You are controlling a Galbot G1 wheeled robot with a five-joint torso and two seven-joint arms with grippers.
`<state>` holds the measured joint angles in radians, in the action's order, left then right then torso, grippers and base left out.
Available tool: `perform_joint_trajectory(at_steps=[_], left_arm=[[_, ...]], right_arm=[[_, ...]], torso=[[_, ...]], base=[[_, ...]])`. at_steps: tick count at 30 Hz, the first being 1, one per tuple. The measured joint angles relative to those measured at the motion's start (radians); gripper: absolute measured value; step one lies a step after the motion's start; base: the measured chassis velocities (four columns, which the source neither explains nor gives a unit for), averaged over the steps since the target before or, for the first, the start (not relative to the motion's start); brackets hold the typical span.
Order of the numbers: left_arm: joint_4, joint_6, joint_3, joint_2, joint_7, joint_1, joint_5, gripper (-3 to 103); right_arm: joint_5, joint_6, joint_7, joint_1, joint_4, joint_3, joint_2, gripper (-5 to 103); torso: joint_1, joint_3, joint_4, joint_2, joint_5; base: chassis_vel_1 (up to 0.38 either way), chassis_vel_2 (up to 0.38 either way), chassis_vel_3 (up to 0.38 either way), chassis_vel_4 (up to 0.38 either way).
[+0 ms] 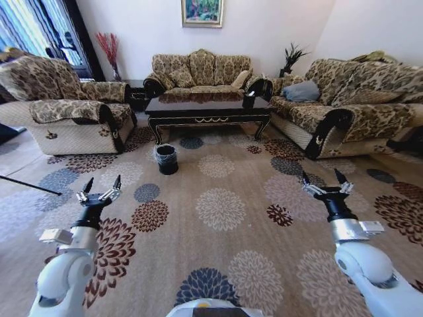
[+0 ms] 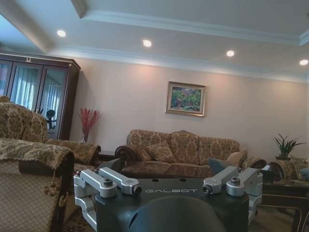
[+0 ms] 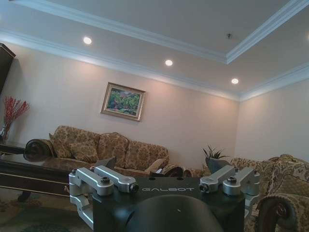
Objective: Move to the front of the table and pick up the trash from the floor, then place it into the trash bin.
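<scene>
The table (image 1: pixel 206 110), long, low and of dark glossy wood, stands far ahead in front of the back sofa. The trash bin (image 1: pixel 166 159), small, round and black with a clear liner, sits on the carpet in front of the table's left end. The trash is out of view. My left gripper (image 1: pixel 102 187) is held up over the carpet at the lower left, open and holding nothing. My right gripper (image 1: pixel 324 179) is held up at the lower right, also open and holding nothing. Both are well short of the bin and the table.
A patterned armchair (image 1: pixel 73 112) stands at the left, a sofa (image 1: pixel 198 71) behind the table and another sofa (image 1: pixel 344 102) at the right. A small black box (image 1: pixel 248 100) sits on the table. A thin dark rod (image 1: pixel 30 185) lies at the far left. Flowered carpet (image 1: pixel 221 211) stretches ahead.
</scene>
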<state>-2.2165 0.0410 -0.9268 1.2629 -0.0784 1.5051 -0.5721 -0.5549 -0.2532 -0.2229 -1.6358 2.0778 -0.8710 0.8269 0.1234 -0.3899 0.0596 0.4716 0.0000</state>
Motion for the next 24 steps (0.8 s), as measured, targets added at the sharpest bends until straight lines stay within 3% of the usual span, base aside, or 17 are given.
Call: perform_joint_trajectory(at_steps=[8, 16, 24], left_arm=[[0.0, -0.005, -0.001, -0.002, -0.002, 0.004, 0.006, 100], [-0.022, -0.029, 0.027, 0.038, -0.012, 0.026, 0.054, 100], [-0.064, -0.021, -0.01, 0.017, -0.009, 0.033, 0.006, 100]], right_arm=[[0.003, 0.001, 0.0, 0.009, -0.015, 0.007, 0.005, 100], [-0.002, 0.004, 0.0, 0.042, -0.022, 0.016, 0.023, 100], [-0.013, 0.01, -0.003, 0.048, -0.01, 0.015, 0.02, 100]], torso=[[0.012, -0.018, -0.0001, 0.03, 0.0], [0.027, -0.04, -0.0002, 0.067, 0.0], [0.039, -0.059, 0.0001, 0.098, 0.0]], base=[[0.0, 0.0, 0.0, 0.0], [0.0, 0.0, 0.0, 0.0], [0.0, 0.0, 0.0, 0.0]])
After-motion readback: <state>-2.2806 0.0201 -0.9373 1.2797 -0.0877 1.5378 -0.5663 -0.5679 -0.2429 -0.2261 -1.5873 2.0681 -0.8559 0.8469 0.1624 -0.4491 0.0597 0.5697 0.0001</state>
